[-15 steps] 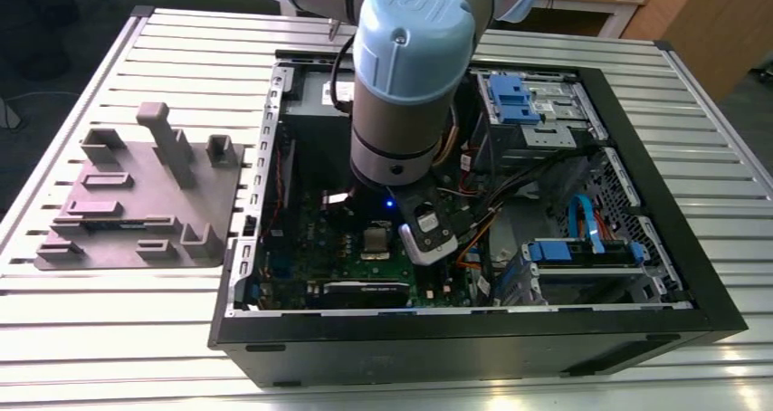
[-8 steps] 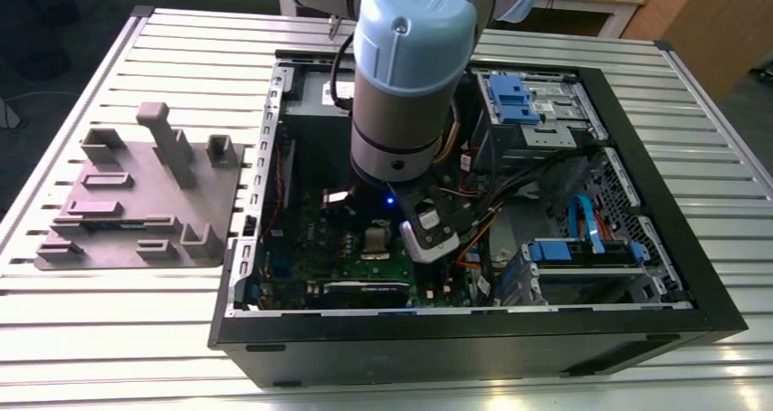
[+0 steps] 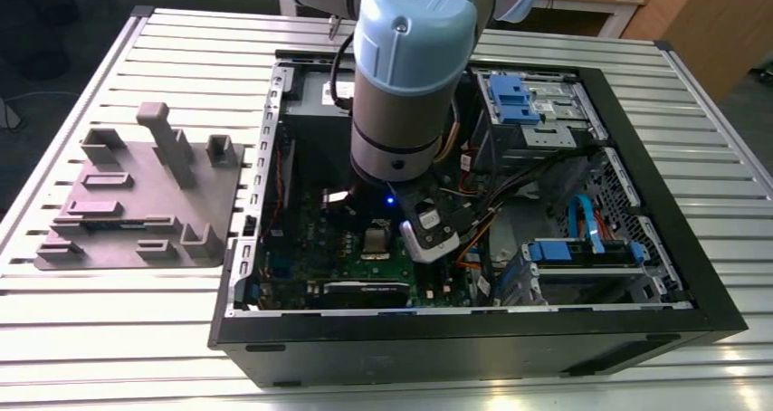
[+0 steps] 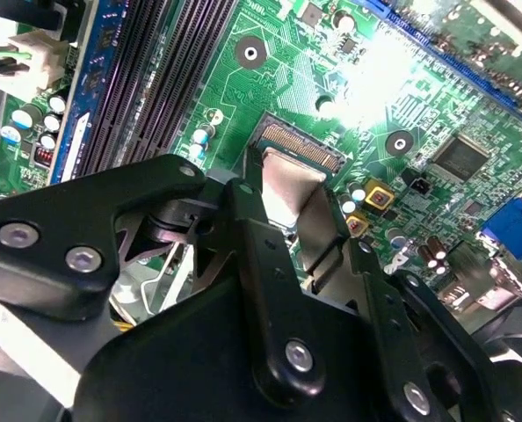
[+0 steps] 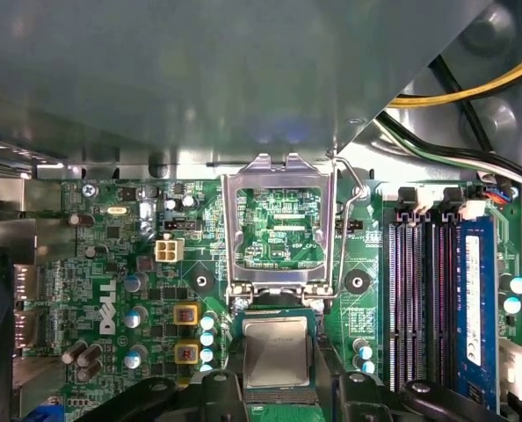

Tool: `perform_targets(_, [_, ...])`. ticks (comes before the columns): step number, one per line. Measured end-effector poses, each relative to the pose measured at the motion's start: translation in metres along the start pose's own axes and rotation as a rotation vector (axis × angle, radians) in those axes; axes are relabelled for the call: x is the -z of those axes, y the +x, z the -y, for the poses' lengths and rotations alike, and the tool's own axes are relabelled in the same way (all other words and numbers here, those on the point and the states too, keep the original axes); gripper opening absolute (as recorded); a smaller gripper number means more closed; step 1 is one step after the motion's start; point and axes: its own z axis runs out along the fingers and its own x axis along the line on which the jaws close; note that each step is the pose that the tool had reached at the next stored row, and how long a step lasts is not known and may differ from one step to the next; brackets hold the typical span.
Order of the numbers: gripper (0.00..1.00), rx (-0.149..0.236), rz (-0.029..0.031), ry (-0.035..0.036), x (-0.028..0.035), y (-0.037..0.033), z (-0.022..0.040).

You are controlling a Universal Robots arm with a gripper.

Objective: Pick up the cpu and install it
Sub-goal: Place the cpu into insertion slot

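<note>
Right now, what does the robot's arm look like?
The arm is a fat silver-grey tube with a pale blue cap and a tiny blue light. Its gripper has black fingers with shiny silver screws.

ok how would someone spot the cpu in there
Look inside the open black computer case, at the green motherboard. Beside the raised socket frame, in the gripper, is the cpu: a small flat square with a solid silvery top, not hollow.
</note>
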Motion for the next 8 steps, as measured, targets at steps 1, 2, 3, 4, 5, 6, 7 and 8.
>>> perform_targets(1, [0.43, 0.000, -0.0001, 0.0000, 0.0000, 0.0000, 0.0000])
perform_targets(2, [0.43, 0.000, 0.0000, 0.0000, 0.0000, 0.0000, 0.0000])
perform_targets(3, [0.43, 0.000, 0.0000, -0.0001, -0.0001, 0.0000, 0.0000])
perform_targets(4, [0.43, 0.000, 0.0000, -0.0001, 0.0000, 0.0000, 0.0000])
perform_targets(5, [0.45, 0.000, 0.0000, -0.0001, 0.0000, 0.0000, 0.0000])
perform_targets(6, [0.45, 0.000, 0.0000, -0.0001, 0.0000, 0.0000, 0.0000])
perform_targets(7, [0.50, 0.000, 0.0000, -0.0002, 0.0000, 0.0000, 0.0000])
perform_targets(8, [0.56, 0.000, 0.0000, -0.0002, 0.0000, 0.0000, 0.0000])
